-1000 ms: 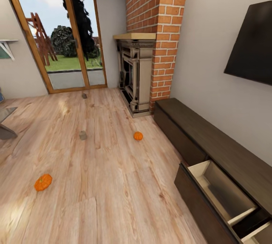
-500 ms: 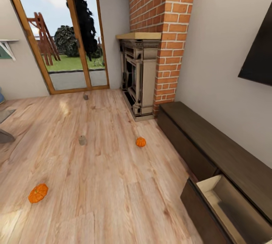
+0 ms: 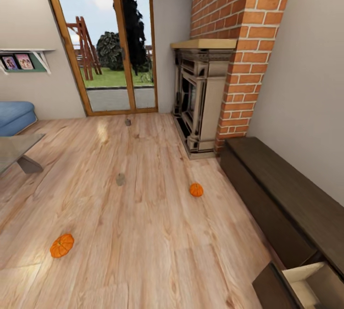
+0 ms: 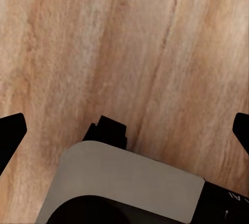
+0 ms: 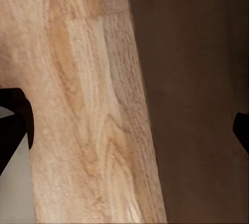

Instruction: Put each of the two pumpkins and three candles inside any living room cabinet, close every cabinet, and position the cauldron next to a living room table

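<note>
Two pumpkins sit on the wooden floor (image 3: 153, 232), well apart: one pumpkin (image 3: 62, 245) out in the open near the left, the other pumpkin (image 3: 196, 190) nearer the long dark cabinet (image 3: 286, 194) along the right wall, whose nearest drawer (image 3: 306, 285) stands pulled out, showing its pale inside. Two small candles lie farther off, one candle (image 3: 120, 180) mid-floor and another candle (image 3: 127, 121) by the glass door (image 3: 114, 46). Over bare boards the left gripper (image 4: 124, 130) and over floor beside dark wood the right gripper (image 5: 129, 120) both have their fingertips spread wide, holding nothing
</note>
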Available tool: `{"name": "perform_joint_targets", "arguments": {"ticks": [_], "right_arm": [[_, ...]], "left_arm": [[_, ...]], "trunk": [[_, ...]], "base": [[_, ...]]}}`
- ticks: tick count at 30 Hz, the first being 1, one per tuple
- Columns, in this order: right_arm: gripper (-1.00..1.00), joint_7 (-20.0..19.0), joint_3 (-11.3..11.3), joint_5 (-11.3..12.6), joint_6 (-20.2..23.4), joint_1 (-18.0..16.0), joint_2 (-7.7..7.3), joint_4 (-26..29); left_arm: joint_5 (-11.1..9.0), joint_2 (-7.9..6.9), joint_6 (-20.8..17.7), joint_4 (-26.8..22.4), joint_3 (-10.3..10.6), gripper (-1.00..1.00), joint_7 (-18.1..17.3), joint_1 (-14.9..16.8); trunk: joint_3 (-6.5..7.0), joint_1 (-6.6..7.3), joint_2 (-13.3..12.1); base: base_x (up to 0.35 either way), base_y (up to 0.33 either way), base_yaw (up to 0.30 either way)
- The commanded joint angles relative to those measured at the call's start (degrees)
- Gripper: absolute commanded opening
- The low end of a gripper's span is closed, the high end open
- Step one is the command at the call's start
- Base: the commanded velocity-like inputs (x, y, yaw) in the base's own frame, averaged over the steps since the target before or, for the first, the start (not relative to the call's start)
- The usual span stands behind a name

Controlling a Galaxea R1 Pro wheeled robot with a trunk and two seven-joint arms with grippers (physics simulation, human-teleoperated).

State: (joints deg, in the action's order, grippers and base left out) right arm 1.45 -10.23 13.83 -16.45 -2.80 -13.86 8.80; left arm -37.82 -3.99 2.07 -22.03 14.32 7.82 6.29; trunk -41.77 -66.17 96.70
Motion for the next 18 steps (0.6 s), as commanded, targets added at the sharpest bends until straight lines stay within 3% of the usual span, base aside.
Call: {"name": "perform_joint_targets", "arguments": {"ticks": [1,9,18], "right_arm": [[1.0,0.1,-0.5,0.5,-0.2,0.0,-0.03,0.0],[1.0,0.2,-0.5,0.5,-0.2,0.0,-0.03,0.0],[1.0,0.1,-0.5,0.5,-0.2,0.0,-0.03,0.0]], "left_arm": [[-0.5,-0.05,0.2,0.0,0.5,1.0,0.4,0.0],[-0.5,0.0,0.2,0.0,0.5,1.0,0.4,0.0],[-0.5,0.01,0.2,0.1,0.5,1.0,0.4,0.0]], "trunk": [[-0.07,-0.03,0.0],[-0.23,-0.03,0.0],[-0.25,-0.03,0.0]], "base": [[0.34,0.0,0.271],[0.341,0.0,0.247],[0.341,0.069,0.033]]}}
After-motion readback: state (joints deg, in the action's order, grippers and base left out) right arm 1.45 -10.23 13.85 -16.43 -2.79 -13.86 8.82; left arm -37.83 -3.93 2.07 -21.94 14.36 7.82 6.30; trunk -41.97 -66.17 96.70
